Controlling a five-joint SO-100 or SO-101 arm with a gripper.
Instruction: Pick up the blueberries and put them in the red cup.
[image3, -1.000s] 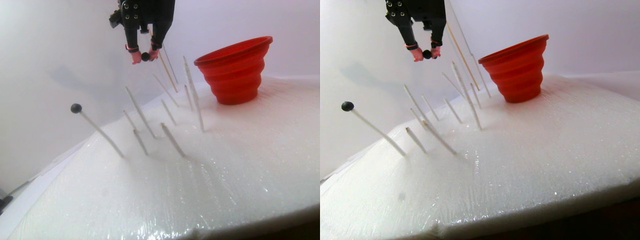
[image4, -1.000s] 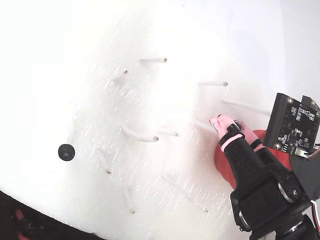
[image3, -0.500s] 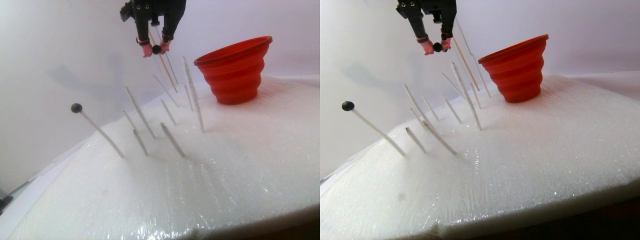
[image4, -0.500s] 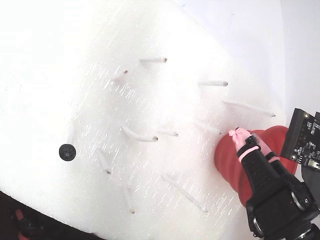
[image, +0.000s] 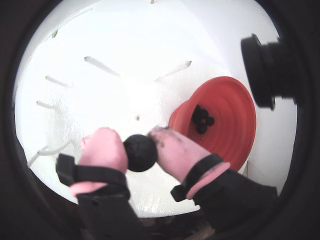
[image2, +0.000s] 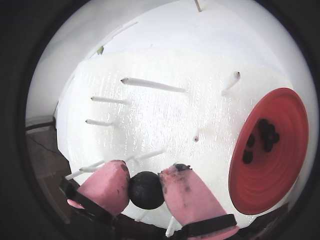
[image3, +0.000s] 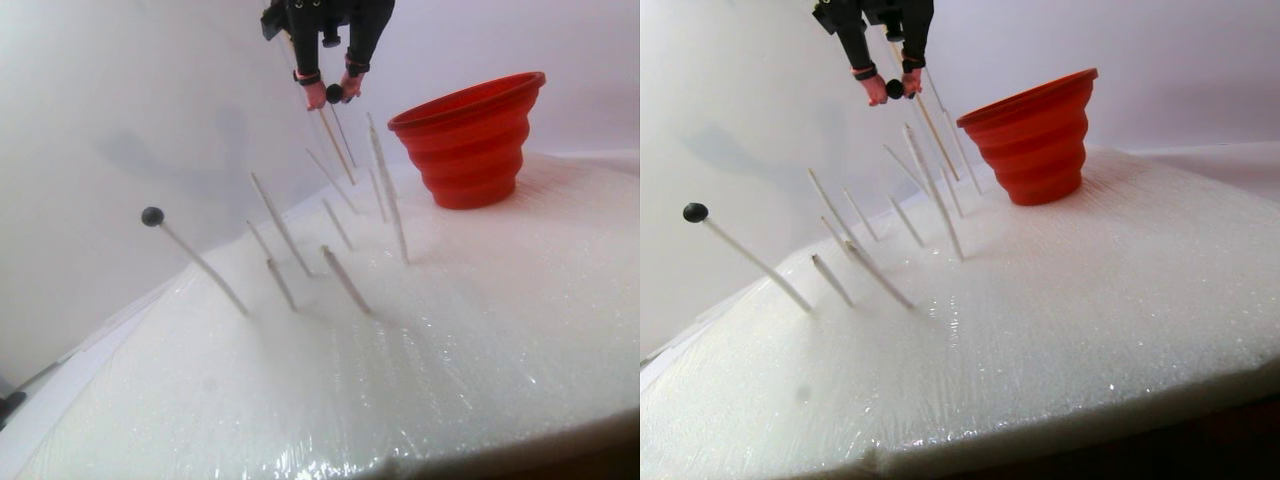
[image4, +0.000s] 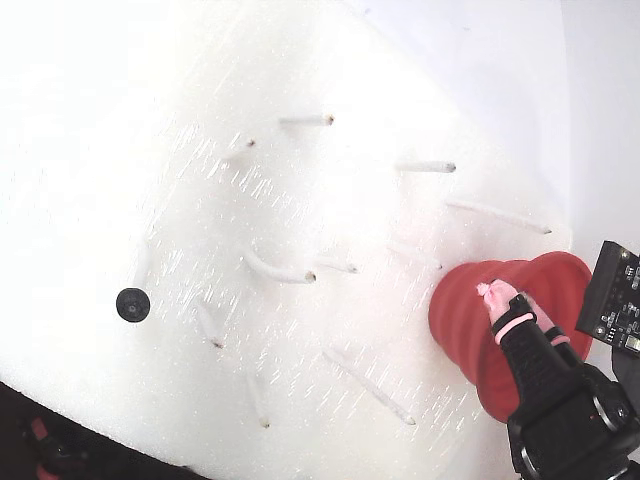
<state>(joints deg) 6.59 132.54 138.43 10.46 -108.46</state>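
My gripper (image: 140, 151) is shut on one blueberry (image2: 146, 190), a matte black ball pinched between the pink fingertips (image2: 107, 187) in both wrist views. In the stereo pair view the gripper (image3: 335, 93) hangs high in the air, left of the red cup (image3: 468, 140) and just above rim height. The red cup (image: 230, 117) is ribbed and flared, and other blueberries (image: 202, 119) lie clustered at its bottom. Another blueberry (image3: 152, 216) sits on the tip of a slanted white peg at the far left, also seen in the fixed view as a dark ball (image4: 131, 304). There a pink fingertip (image4: 497, 296) overlaps the cup (image4: 470, 335).
Several thin white pegs (image3: 283, 228) stick out of the white foam slab (image3: 480, 330) at slants, between the gripper and the left blueberry; their tips are bare. The pegs (image4: 282, 272) spread across the slab's middle. A dark edge runs along the slab's front.
The gripper has risen and moved right towards the red cup, still holding the blueberry. In the fixed view its fingertip has shifted from beside the pegs to over the cup.
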